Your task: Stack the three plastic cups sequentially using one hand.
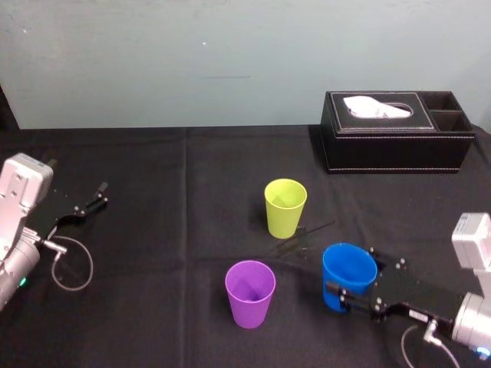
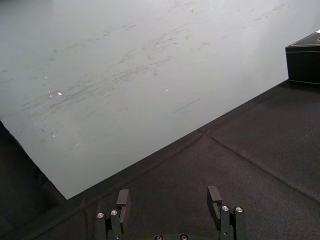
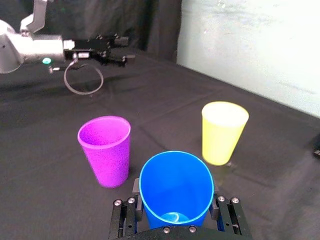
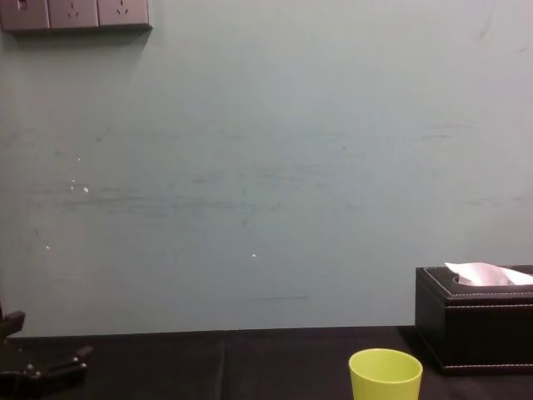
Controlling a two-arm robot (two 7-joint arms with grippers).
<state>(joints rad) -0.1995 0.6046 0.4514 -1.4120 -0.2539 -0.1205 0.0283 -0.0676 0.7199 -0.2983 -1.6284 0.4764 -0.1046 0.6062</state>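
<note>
Black table [image 1: 153, 161] bears purple cup [image 1: 250, 294] and lime cup [image 1: 285, 208], mouths up for nesting; right pincer [image 1: 354, 280] clamps blue cup [image 3: 176, 185] by its sides; left pincer [image 2: 168, 200] parked, wide.

The green cup [image 1: 285, 207], blue cup [image 1: 349, 268] and purple cup [image 1: 250, 293] are smooth plastic, faintly glossy. The cloth [image 1: 153, 176] is matt black, creased. The tissue box [image 1: 395, 142] looks like stitched black leather; the wall [image 1: 192, 61] is scuffed matt paint.

Lab-style test bench: black-draped table [image 1: 153, 192], bare wall [image 1: 230, 54], sockets [image 4: 75, 12].
</note>
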